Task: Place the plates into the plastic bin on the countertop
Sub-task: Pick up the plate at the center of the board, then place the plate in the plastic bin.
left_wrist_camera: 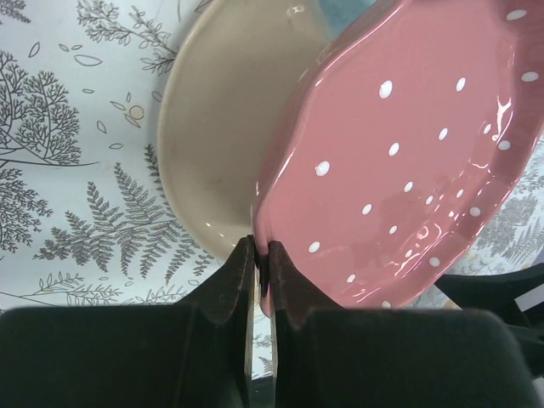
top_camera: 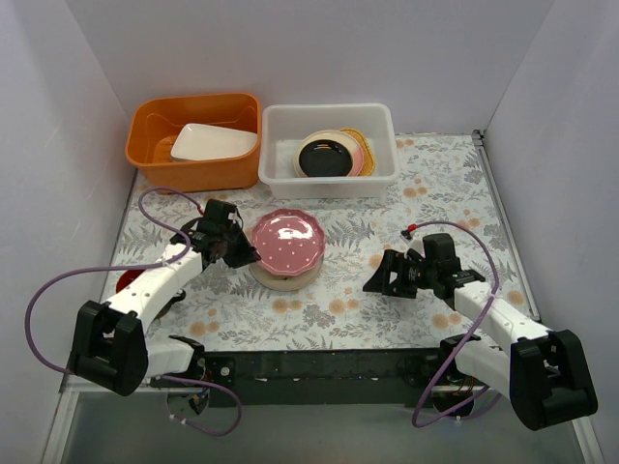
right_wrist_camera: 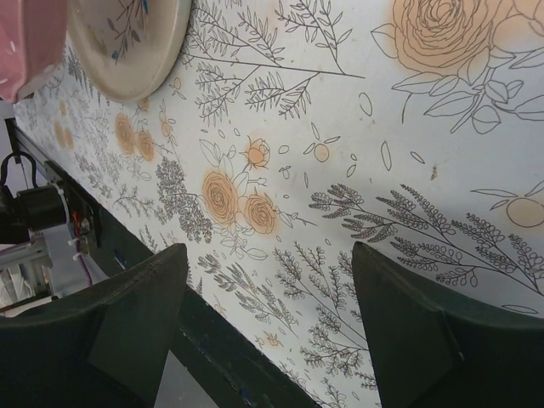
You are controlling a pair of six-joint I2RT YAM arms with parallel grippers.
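My left gripper (top_camera: pixel 244 253) is shut on the near-left rim of the pink dotted plate (top_camera: pixel 287 240), which is lifted a little and tilted over a cream plate (top_camera: pixel 280 281) on the countertop (top_camera: pixel 426 193). In the left wrist view the fingers (left_wrist_camera: pixel 280 263) pinch the pink plate's edge (left_wrist_camera: pixel 408 161) above the cream plate (left_wrist_camera: pixel 221 127). The white plastic bin (top_camera: pixel 329 179) at the back holds a small black plate (top_camera: pixel 326 157) on top of other plates. My right gripper (top_camera: pixel 379 283) is open and empty over the countertop (right_wrist_camera: pixel 357 127), right of the plates.
An orange tub (top_camera: pixel 193 164) at the back left holds a white rectangular dish (top_camera: pixel 213 142). A red object (top_camera: pixel 126 281) shows partly behind the left arm. White walls close in three sides. A black bar (top_camera: pixel 329 365) runs along the near edge.
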